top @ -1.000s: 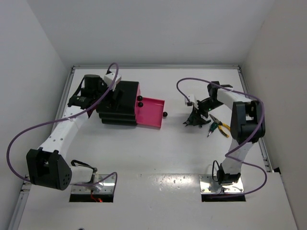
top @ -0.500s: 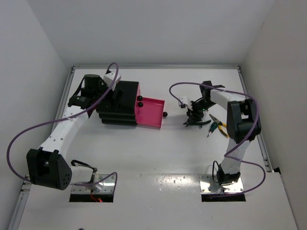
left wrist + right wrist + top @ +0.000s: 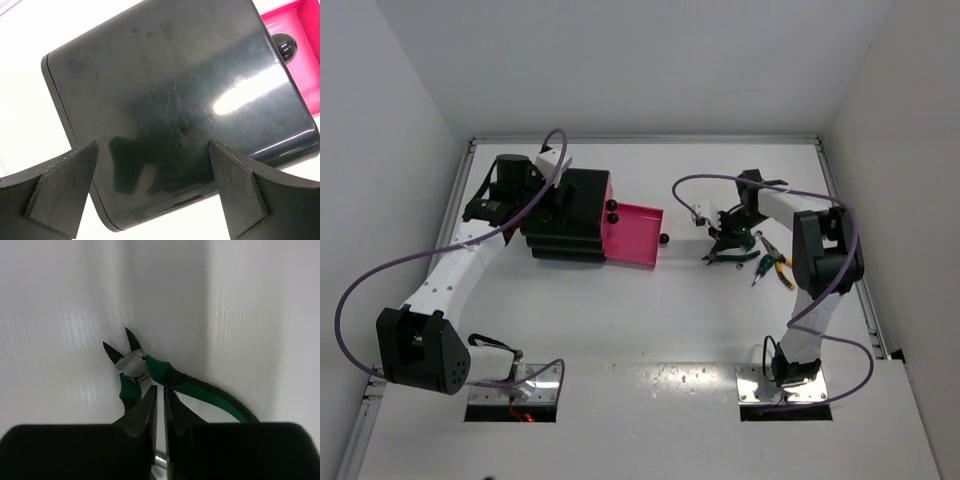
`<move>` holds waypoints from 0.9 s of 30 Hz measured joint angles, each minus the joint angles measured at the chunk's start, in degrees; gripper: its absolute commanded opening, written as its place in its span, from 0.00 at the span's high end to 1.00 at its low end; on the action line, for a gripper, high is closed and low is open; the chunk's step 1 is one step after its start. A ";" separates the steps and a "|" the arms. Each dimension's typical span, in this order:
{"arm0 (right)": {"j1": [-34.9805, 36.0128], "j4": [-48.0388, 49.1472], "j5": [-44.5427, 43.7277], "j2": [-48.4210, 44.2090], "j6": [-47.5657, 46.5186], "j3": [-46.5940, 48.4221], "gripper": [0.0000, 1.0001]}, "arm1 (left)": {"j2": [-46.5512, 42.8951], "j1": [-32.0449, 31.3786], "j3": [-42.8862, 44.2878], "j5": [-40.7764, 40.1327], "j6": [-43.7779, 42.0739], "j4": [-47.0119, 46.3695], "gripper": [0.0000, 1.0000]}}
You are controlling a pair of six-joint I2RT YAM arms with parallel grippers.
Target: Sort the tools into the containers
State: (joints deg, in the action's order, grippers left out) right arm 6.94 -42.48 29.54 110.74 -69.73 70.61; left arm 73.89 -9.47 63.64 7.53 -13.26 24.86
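Green pliers [image 3: 165, 374] lie flat on the table [image 3: 650, 315], nose parted, with the right gripper [image 3: 158, 392] directly over their handles, its fingers almost together with only a slit between. Yellow pliers [image 3: 780, 265] lie near. The left gripper [image 3: 152, 147] hangs over the black chest [image 3: 170, 90], fingers wide apart; one pink drawer [image 3: 635, 235] stands pulled out.

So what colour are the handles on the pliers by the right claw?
Green with black; the pliers show clearest in the right wrist view.

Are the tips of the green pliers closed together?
No, in the right wrist view the two pointed tips of the green pliers stand apart with a clear gap between them.
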 measured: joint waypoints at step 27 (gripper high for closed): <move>-9.70 0.98 -14.49 -0.52 70.60 9.09 0.43 | 0.00 -0.09 -1.05 -3.13 1.97 -2.93 0.00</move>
State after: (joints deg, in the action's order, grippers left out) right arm -2.76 -41.50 15.05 110.21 0.86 79.70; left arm 73.89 -9.56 62.59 4.40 -11.29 21.93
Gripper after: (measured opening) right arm 0.558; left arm 0.997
